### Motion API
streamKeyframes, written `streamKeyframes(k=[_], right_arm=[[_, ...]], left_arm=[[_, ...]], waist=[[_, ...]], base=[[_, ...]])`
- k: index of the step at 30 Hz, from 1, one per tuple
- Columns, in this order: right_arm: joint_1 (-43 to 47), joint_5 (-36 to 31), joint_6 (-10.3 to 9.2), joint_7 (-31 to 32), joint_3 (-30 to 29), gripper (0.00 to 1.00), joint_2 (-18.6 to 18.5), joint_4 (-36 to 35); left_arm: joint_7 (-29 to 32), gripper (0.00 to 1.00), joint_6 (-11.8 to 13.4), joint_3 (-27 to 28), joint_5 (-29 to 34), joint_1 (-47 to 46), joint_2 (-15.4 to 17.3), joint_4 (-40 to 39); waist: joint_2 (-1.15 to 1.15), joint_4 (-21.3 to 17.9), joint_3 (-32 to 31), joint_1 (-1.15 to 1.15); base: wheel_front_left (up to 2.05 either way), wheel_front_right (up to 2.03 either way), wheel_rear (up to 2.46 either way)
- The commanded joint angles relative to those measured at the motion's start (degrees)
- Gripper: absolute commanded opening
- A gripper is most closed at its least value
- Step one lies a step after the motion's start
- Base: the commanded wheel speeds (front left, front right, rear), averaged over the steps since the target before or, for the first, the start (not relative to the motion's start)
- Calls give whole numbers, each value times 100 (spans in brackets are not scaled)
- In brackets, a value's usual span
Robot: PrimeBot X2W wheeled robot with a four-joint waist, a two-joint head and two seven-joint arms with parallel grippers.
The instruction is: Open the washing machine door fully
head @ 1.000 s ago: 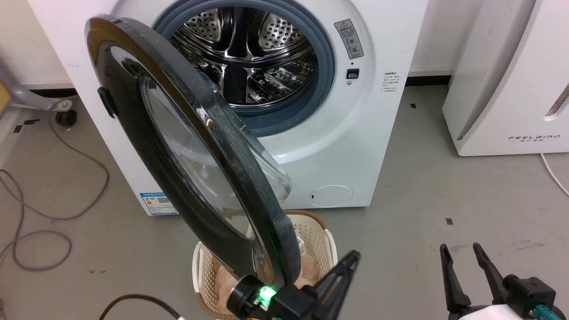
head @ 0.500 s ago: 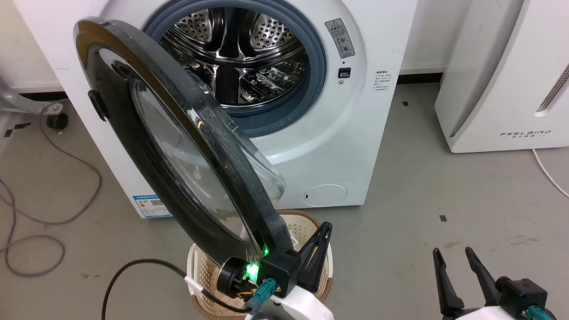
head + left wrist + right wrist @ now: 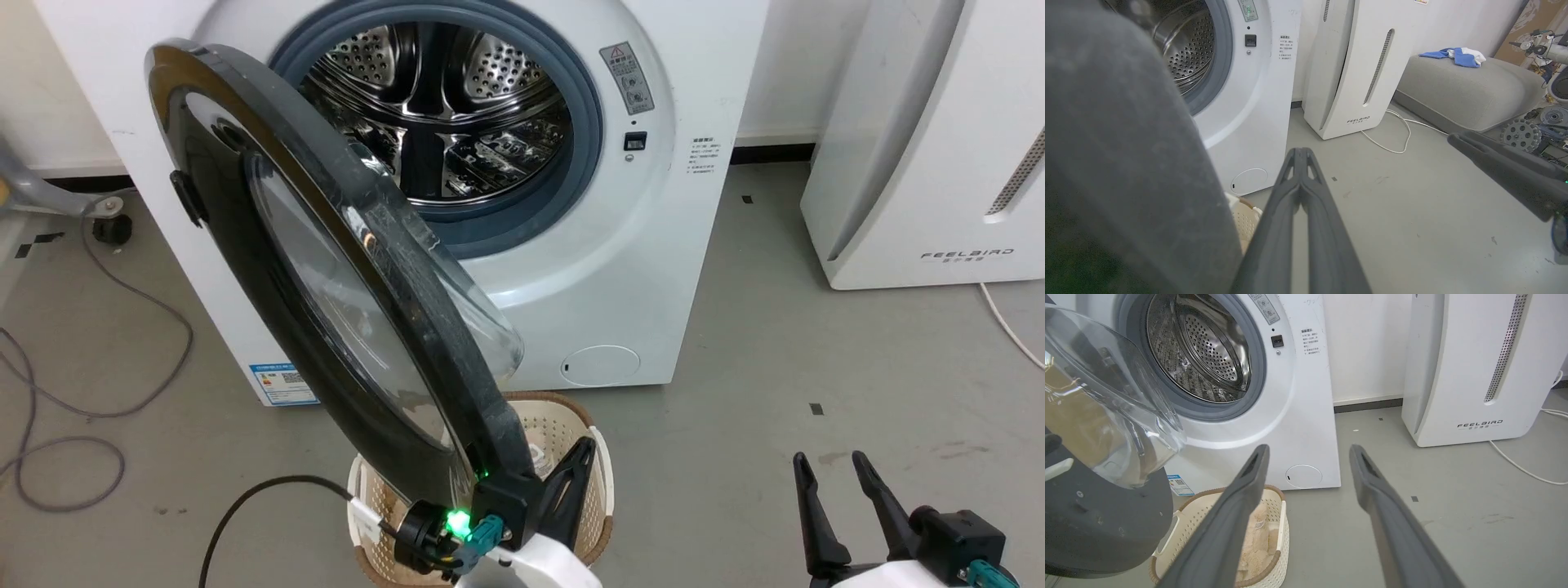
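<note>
head view | glossy black round washing machine door [image 3: 326, 278] half-open on white front-loading washing machine [image 3: 620, 245] | left gripper [image 3: 581, 457] jaws clenched empty at door's near rim, likely to push it wider | right gripper [image 3: 829, 461] jaws released

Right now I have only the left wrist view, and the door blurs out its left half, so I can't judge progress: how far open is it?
Observer: The washing machine door stands roughly half open, hinged on the left of the washing machine, free edge pointing out toward the robot.
Operator: Where's the left gripper against it?
Observer: The left gripper, shut, lies beside the door's lowest rim, on the glass-bowl side; whether it touches, I cannot tell.
Operator: Anything under that rim?
Observer: A cream basket on the floor, with something beige and fluffy inside.
</note>
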Motion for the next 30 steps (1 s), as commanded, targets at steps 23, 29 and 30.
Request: streamKeyframes(k=[23,29,30], right_arm=[[152,119,3,-55,51,100,25,273],[148,121,3,-58,27,100,25,283],[146,120,3,-52,21,100,25,284]], left_arm=[[804,0,1124,249,124,1777,1343,-2576],[842,0,1412,460,174,2014,1560,-2945],[826,0,1467,511,176,2050,1583,-3003]], waist=[[0,838,-165,0],[0,1337,-139,0],[0,1416,-129,0]], base=[[0,0,0],[0,0,0],[0,0,0]])
